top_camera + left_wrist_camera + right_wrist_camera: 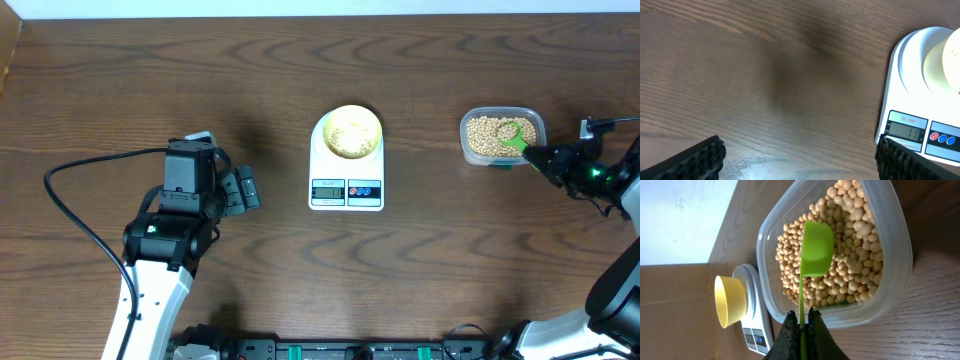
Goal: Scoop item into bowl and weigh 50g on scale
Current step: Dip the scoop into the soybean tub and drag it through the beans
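Right wrist view, closest in: the right gripper (801, 322) has its two dark fingers pinched tight on the thin handle of a bright green plastic scoop (816, 250). The handle runs straight away from the fingers over the rim of a clear rectangular plastic tub (890, 300). The scoop's cup sits over the heap of small round tan-yellow beans (855, 255) filling the tub; whether any lie in the cup I cannot tell. Beyond the tub and apart from it stands a white rounded-rectangular digital kitchen scale (751, 325), with a small round pale yellow bowl (730, 300) resting on its platform. Through the left wrist camera, the left gripper (800, 162) has its ribbed black pads (695, 160) spread wide and holds nothing, with only bare dark brown wooden table (765, 75) between them. Further on, the scale's front shows a grey display whose digits are too blurred to read, with a red and a blue button beside it. From overhead, the left arm sits left of the scale, well apart from it, fingers pointing towards it. The bowl stands on the back half of the scale at the middle of the table, and the tub lies off to the right with the right gripper at its near right corner.
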### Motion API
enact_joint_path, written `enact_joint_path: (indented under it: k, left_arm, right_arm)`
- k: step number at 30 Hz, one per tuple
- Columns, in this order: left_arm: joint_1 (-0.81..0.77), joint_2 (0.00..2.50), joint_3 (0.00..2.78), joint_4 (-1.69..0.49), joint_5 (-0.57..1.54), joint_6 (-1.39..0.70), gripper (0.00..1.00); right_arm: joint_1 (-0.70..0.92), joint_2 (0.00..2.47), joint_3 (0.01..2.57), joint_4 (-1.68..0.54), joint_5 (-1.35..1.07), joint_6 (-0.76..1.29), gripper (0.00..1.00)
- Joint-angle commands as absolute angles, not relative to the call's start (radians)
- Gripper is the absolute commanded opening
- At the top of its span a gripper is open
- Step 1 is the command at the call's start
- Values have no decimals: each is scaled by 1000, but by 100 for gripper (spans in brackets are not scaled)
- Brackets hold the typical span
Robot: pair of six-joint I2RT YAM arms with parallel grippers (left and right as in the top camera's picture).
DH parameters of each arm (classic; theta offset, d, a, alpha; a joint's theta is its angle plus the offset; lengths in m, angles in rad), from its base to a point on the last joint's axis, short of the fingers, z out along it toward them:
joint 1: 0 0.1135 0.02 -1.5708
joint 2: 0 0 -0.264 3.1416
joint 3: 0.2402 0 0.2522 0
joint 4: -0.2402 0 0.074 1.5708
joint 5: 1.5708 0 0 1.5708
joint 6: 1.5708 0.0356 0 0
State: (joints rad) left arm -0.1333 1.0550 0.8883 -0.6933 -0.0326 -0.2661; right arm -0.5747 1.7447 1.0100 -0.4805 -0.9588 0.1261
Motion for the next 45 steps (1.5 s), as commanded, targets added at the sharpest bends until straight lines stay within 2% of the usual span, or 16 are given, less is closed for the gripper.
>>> enact_joint_path:
  k: [1, 45]
  left_arm:
    - [-129, 1058, 889, -696, -46, -268, 98]
    - [-129, 1058, 889, -695, -46, -268, 98]
  right_arm:
    - [-582, 1753, 1004, -478, -1005, 138, 1]
    - [-622, 1753, 1004, -478, -1287, 103, 1]
